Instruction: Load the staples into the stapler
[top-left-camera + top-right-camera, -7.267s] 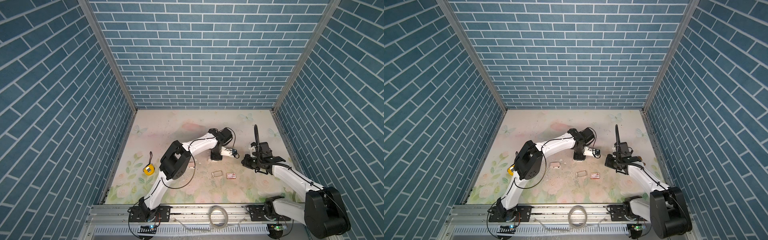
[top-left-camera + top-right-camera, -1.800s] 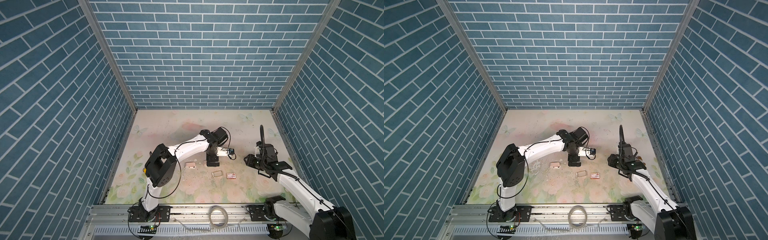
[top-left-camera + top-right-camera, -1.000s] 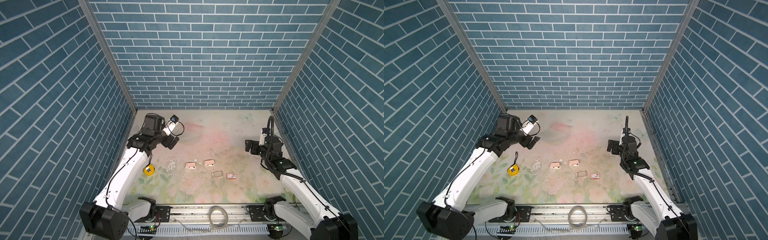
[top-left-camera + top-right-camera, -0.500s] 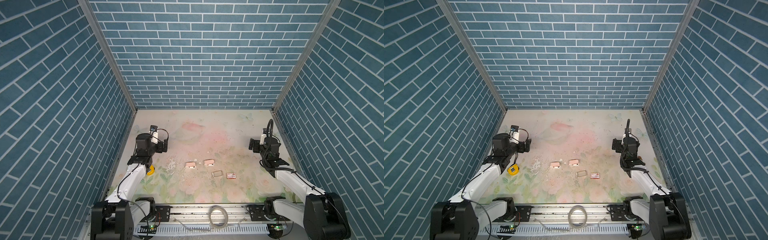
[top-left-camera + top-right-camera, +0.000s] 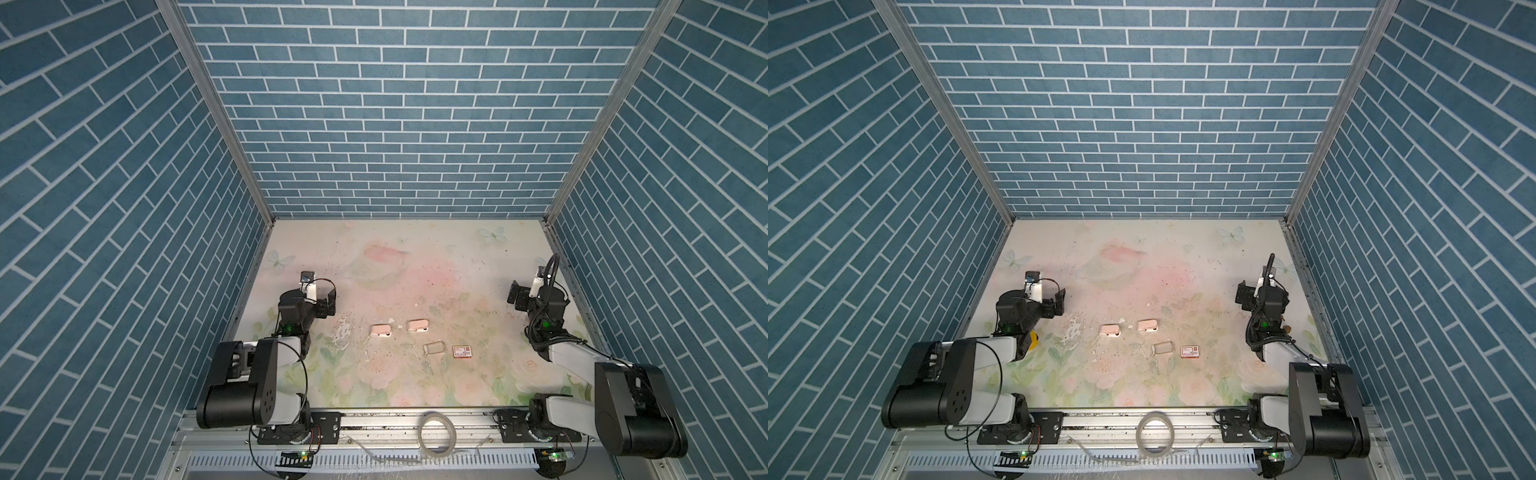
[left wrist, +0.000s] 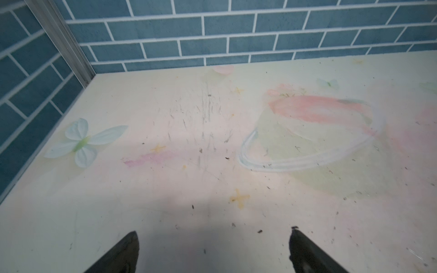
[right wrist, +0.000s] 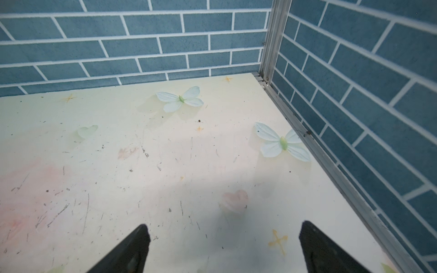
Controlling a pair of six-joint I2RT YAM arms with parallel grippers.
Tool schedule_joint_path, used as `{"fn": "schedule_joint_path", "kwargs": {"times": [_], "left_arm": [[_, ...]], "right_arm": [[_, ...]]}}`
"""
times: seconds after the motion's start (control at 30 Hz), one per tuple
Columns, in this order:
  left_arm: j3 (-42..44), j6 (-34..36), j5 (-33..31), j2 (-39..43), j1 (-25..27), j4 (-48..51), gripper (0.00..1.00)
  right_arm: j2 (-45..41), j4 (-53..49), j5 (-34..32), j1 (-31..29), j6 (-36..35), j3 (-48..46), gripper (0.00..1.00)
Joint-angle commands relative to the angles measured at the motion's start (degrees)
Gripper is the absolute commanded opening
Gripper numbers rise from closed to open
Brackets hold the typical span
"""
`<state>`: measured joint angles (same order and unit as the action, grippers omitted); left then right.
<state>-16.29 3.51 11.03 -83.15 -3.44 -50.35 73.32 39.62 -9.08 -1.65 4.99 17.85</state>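
Observation:
Two small pink staplers [image 5: 381, 330] [image 5: 417, 325] lie side by side on the floral table, seen in both top views [image 5: 1111, 330] [image 5: 1148, 325]. No staples can be made out at this distance. My left gripper [image 5: 309, 299] [image 6: 214, 231] is folded back at the left edge, open, with only bare table between its fingers. My right gripper [image 5: 538, 297] [image 7: 224, 224] rests at the right edge, open and empty. Both are well away from the staplers, and neither wrist view shows them.
A small greyish rectangular piece [image 5: 433, 348] and a red-and-white box [image 5: 462, 351] lie just in front of the staplers. A yellow tape measure [image 5: 1034, 337] peeks out beside the left arm. Blue brick walls [image 5: 395, 124] enclose three sides.
Both arms have drawn back and folded down toward their bases at the front corners. Both grippers have opened. The right-hand stapler has moved a little to the left; the other stapler, grey piece and box have not moved.

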Motion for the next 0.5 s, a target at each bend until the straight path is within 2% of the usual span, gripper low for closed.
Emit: {"fn": "schedule_joint_path", "kwargs": {"times": [0.0, 0.07, 0.17, 0.33, 0.47], "left_arm": [[3.9, -0.6, 3.0, -5.6, -0.7, -19.2, 1.00], [6.7, -0.1, 4.1, -6.2, -0.7, -24.9, 1.00], [6.2, -1.6, 0.6, -6.5, -0.7, -24.8, 1.00], [4.4, -1.2, 1.3, -5.7, -0.7, -20.5, 1.00], [0.3, -1.3, 1.3, -4.6, -0.7, -11.5, 1.00]], "right_arm": [[1.8, 9.2, 3.7, 0.7, -4.0, -1.6, 0.99], [2.4, 11.0, 5.2, 0.7, -5.4, -2.0, 0.99], [5.8, 14.4, 7.1, 1.6, -5.0, -2.2, 0.99], [14.9, 25.2, 8.5, 1.7, -5.1, -3.5, 0.99], [14.7, 16.8, 9.7, 2.3, -5.1, 0.7, 0.99]]}}
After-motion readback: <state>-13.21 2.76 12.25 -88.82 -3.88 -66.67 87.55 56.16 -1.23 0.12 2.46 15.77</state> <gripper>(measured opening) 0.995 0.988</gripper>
